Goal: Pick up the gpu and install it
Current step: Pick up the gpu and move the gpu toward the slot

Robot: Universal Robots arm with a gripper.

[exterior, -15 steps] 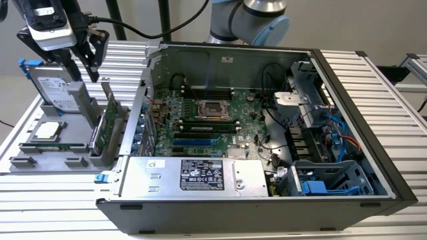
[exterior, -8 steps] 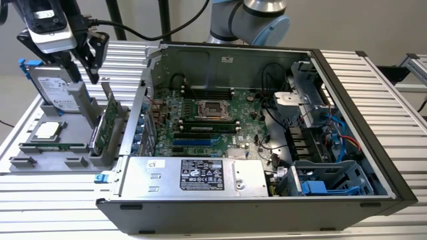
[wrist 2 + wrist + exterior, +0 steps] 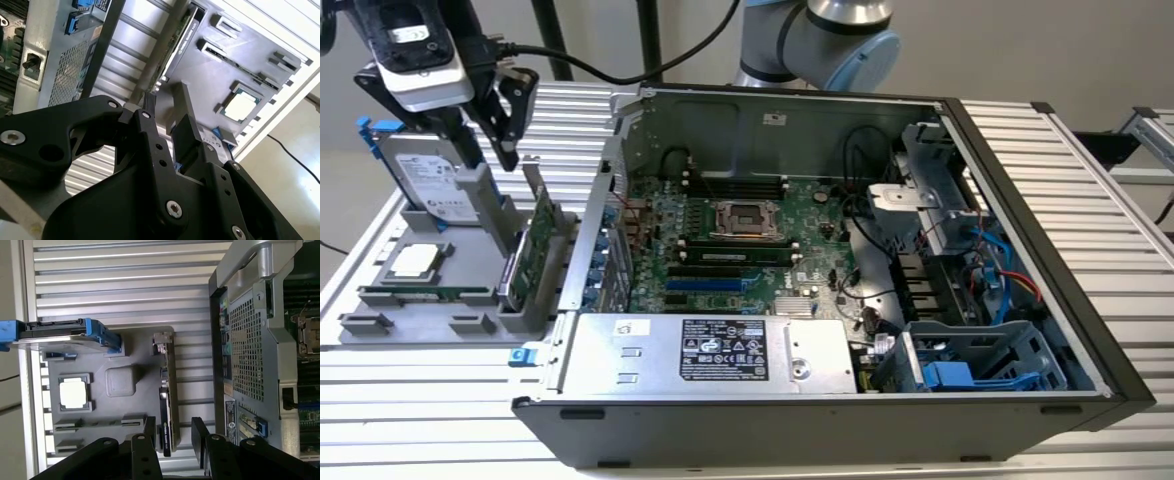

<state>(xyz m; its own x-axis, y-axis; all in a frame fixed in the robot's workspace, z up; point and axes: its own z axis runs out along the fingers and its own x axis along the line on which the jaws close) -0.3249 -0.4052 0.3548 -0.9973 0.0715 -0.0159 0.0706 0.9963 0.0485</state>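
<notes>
Two fingers (image 3: 199, 434) of the gripper (image 3: 174, 430) are standing apart, holding nothing, hovering over the gpu (image 3: 534, 235) upright in the grey tray (image 3: 400, 327), at the exterior view's left. This is seemingly the pickup step, calling for straddling its edge squarely.

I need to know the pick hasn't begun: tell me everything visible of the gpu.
The gpu is a thin card standing on edge in a slot of the gray tray, beside the case. One face is green circuit board. Edge-on in the first wrist view it shows a black side and a silver bracket at one end. The open pincer hangs above it, a finger on either side, with no contact that I can see.
</notes>
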